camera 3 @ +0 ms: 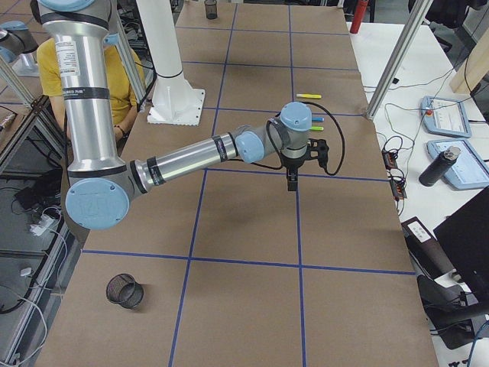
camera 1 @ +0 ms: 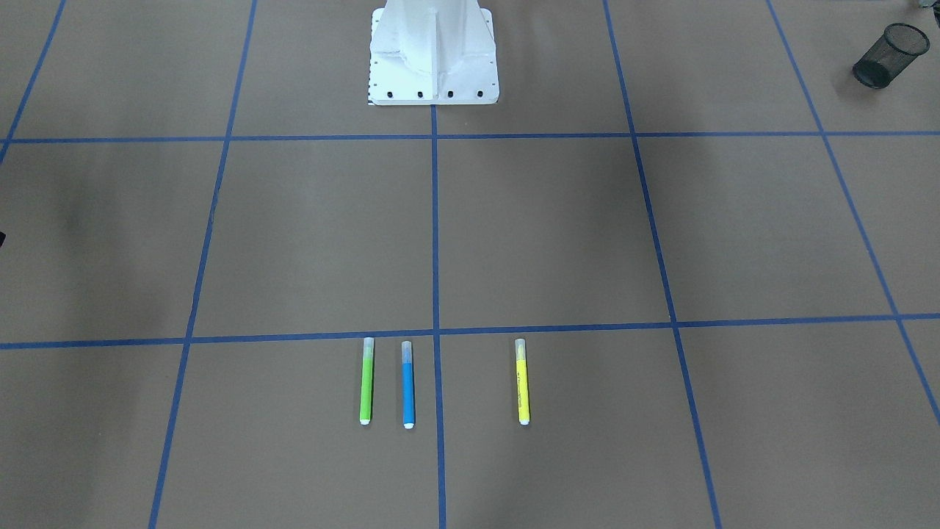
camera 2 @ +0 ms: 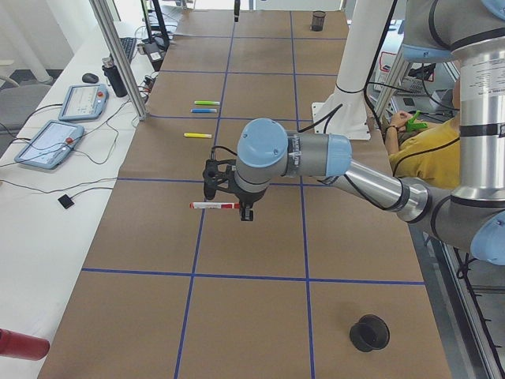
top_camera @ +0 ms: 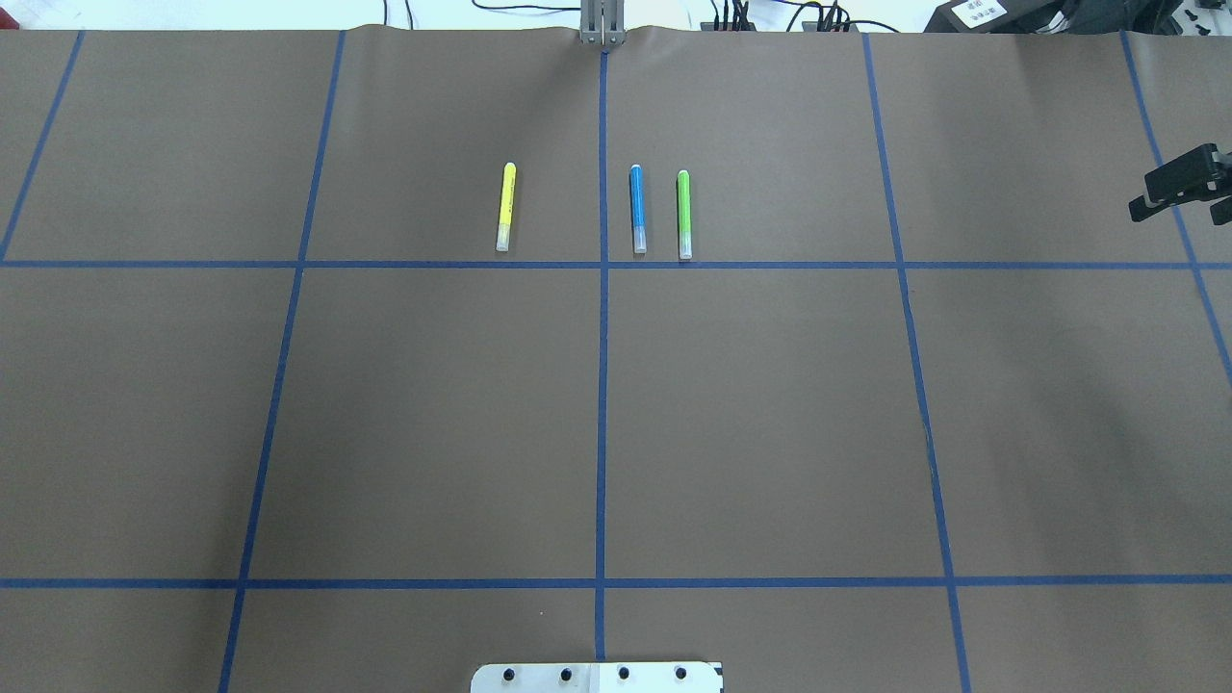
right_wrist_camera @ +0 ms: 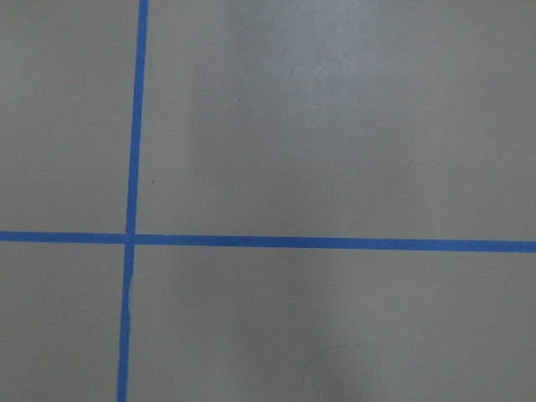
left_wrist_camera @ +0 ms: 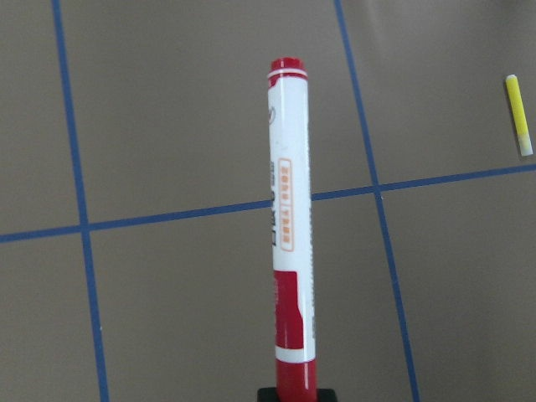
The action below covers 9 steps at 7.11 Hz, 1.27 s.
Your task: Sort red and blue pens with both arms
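The red pen (left_wrist_camera: 290, 226), white-barrelled with red ends, is held level above the table in my left gripper (camera 2: 237, 207), which is shut on its lower red end (left_wrist_camera: 296, 394). The blue pen (camera 1: 408, 383) lies on the brown table cover between a green marker (camera 1: 366, 380) and a yellow marker (camera 1: 522, 380); it also shows from overhead (top_camera: 637, 209). My right gripper (camera 3: 293, 182) hangs over bare cover at the table's right side, only partly in the overhead view (top_camera: 1182, 188). Its fingers do not show in its wrist view, but it is open.
A black mesh cup (camera 1: 889, 55) stands near the robot's left corner (camera 2: 370, 332); another (camera 3: 124, 290) stands at the right end. The white pedestal (top_camera: 597, 677) stands at the near edge. A seated person in yellow (camera 2: 426, 146) is behind the robot.
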### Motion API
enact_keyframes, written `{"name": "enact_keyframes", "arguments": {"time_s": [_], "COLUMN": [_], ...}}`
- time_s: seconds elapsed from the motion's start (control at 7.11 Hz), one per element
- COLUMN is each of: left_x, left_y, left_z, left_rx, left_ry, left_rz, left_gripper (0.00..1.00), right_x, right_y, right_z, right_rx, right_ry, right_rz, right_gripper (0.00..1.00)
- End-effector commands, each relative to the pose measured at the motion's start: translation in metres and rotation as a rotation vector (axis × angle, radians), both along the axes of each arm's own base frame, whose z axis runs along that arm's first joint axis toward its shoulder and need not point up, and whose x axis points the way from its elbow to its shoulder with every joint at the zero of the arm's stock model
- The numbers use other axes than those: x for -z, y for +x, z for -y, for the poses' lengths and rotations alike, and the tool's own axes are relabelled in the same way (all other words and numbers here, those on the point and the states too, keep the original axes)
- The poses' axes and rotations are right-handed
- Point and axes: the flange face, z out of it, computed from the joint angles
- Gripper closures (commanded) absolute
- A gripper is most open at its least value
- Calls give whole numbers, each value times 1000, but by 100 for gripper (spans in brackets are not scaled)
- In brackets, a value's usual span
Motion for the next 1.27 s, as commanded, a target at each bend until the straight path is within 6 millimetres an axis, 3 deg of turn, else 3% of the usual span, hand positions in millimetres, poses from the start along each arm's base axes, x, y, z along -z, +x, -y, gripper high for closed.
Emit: {"name": "enact_keyframes", "arguments": {"time_s": [0.0,0.28,0.56,0.7,0.84,0.99,1.13], "left_x": [-38,-93,-118,-123,-141,-169,-202], "left_y": [-26,-36,-41,-40,-32,-23,-13], "left_z": [-83,-177,-240,-264,-279,-295,-309], "left_rx": [23,101,123,164,173,182,190], "left_ry": [-88,-211,-316,-407,-513,-613,-691], "left_rz": [201,133,14,-73,-159,-249,-317], "left_gripper": [100,100,100,100,100,100,100], "right_x": [-1,0,0,0,-12,-29,-28], "right_y": [0,0,0,0,0,-2,-3], "right_z": [0,0,0,0,3,8,11], "right_rx": [-4,-3,-2,0,-2,-3,-4], "right_ry": [0,3,4,27,51,47,50], "right_rz": [-7,-7,-7,-1,8,8,9], "right_gripper": [0,0,0,0,0,0,0]}}
